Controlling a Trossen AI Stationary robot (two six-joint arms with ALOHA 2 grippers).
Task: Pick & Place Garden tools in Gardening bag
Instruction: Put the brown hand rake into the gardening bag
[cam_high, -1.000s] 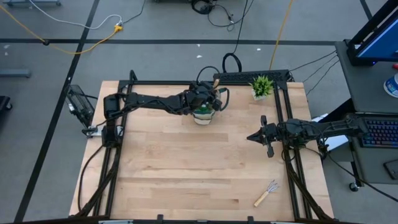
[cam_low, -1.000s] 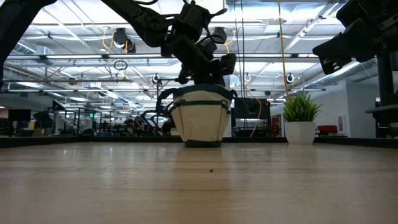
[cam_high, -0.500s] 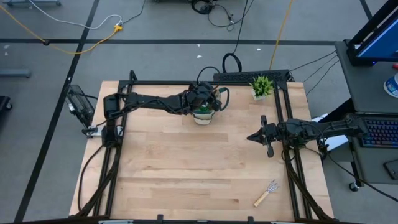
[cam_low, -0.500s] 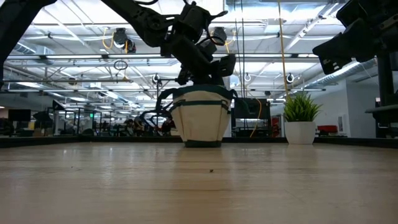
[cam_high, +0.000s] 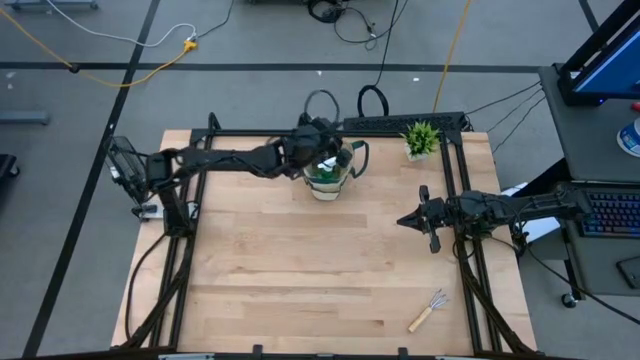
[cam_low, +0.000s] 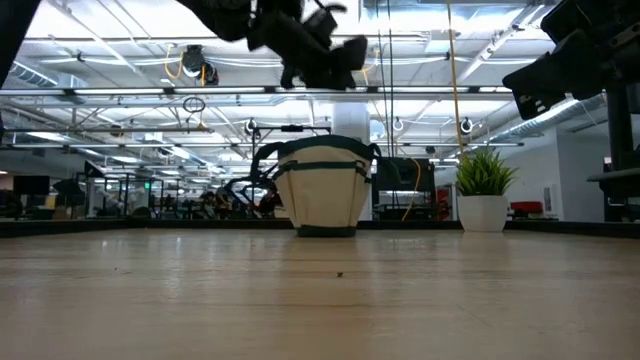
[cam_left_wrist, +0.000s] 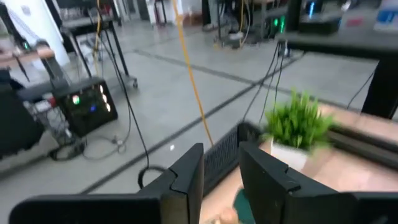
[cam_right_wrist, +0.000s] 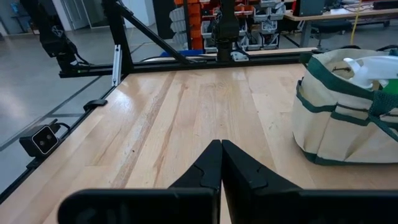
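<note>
1. Only one of the garden tools visible outside the gardening bag (cam_high: 325, 192): the hand rake (cam_high: 428, 311), lying near the front right edge of the table (cam_high: 250, 280), well apart from the bag at the back. Inside the bag, a spray bottle (cam_right_wrist: 367, 67) with white nozzle showing above the rim.
2. Left gripper (cam_high: 318, 152) raised above the bag, fingers a little parted and nothing between them. Risk here: catching a dark loop handle (cam_low: 265, 160) when swinging away, and so pulling the light fabric bag over or dragging it along the wood.
3. Right gripper (cam_high: 405, 221) waiting at the right side of the table, fingers pressed together, empty. Closer to the rake than the left one, so probably the better choice for it. Danger of pushing the rake off the near edge if approached without opening first.
4. Rake lying flat, with thin handle and thin tines. Possible to slip or turn in a shallow pinch, so better to grasp at the middle of the wooden handle.
5. Bag already rather full at the top. Possible for the rake to rest on the nozzle and tip out if released too high or near the rim.
6. Small potted plant (cam_high: 421, 138) standing near the bag, toward the back right corner. Easy to knock with the right arm on the way to the bag.
</note>
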